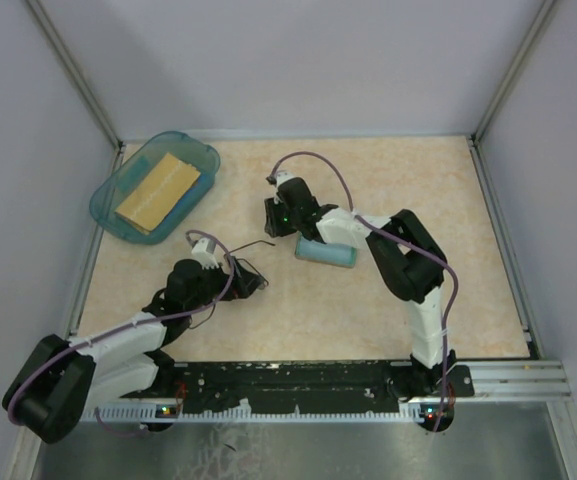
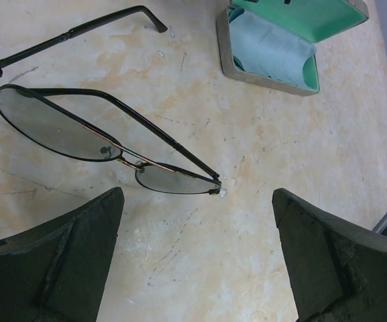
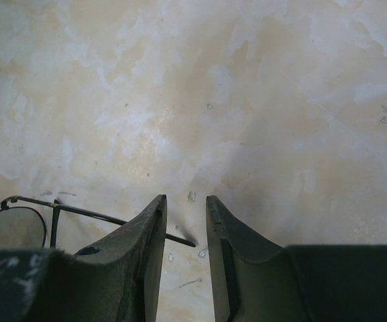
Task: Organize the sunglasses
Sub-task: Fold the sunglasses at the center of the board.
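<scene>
Just beyond the wide-spread left pincer (image 2: pixel 198 196), the sunglasses (image 2: pixel 52 124), untouched.

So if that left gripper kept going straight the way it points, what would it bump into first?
Most likely the thin dark wire-framed sunglasses: the open left gripper points at their near lens rim. Depth is unclear, so it might touch the beige marbled tabletop just short of them.

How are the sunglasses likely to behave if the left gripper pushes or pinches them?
The sunglasses look light, with a thin wire frame, so a push would probably slide them across the table. Their slim temples may flex or swing when nudged. A hard pinch from the left gripper could bend them.
</scene>
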